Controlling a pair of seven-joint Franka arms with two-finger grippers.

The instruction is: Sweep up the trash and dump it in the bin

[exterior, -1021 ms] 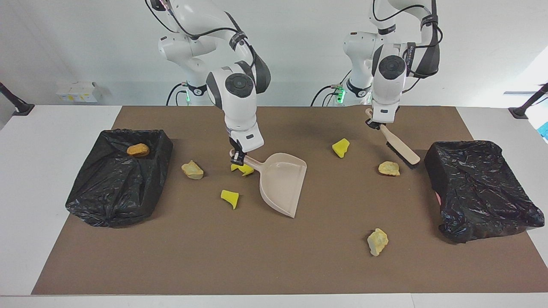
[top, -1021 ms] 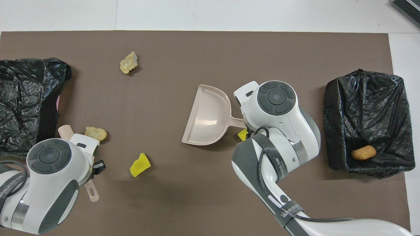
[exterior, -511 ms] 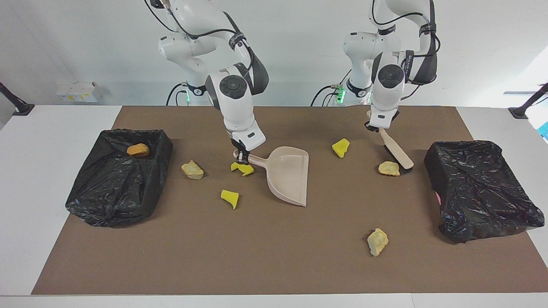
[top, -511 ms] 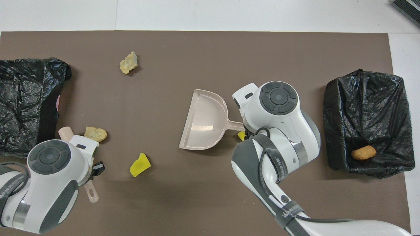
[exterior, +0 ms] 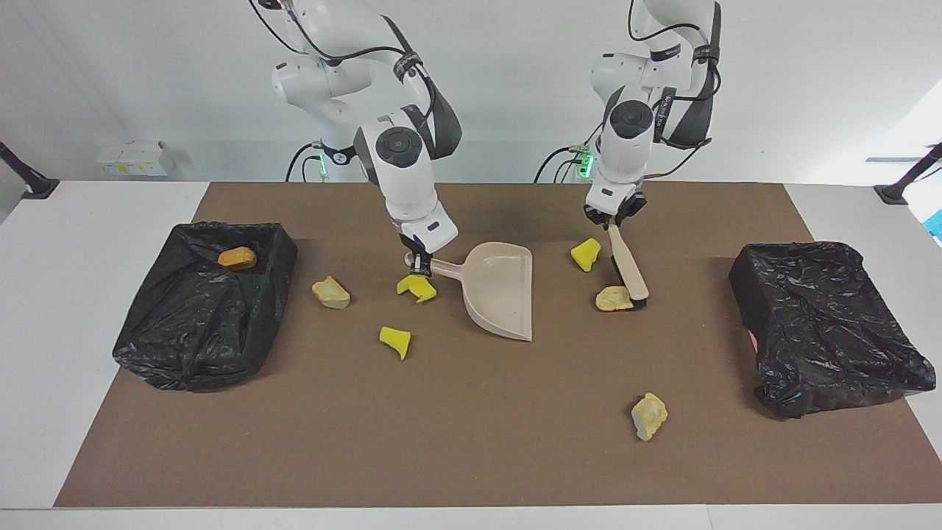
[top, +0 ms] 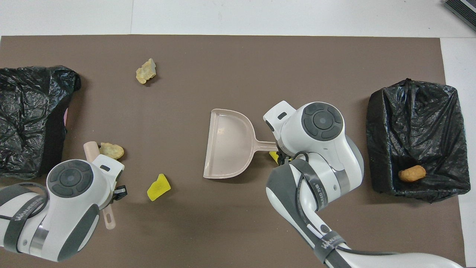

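Brush (exterior: 628,271), clamped in left gripper (exterior: 614,216), has pushed tan foam lump (exterior: 613,298) toward dustpan (exterior: 503,289), which right gripper (exterior: 420,261) grips by handle; lump now off pan's open side, mouth turned to meet it. Scooping looks imminent.

**Brush and dustpan both shifted toward mid-table**

The left gripper (exterior: 612,218), clamped on the brush (exterior: 630,270), has travelled toward the right arm's end of the table. The brush head has pushed the tan lump (exterior: 613,298) the same way; the lump now touches the brush, nearer the dustpan (exterior: 500,287). The right gripper (exterior: 419,259), gripping the dustpan handle, has drawn the dustpan nearer to the robots and turned it, its open mouth now facing the lump more squarely.
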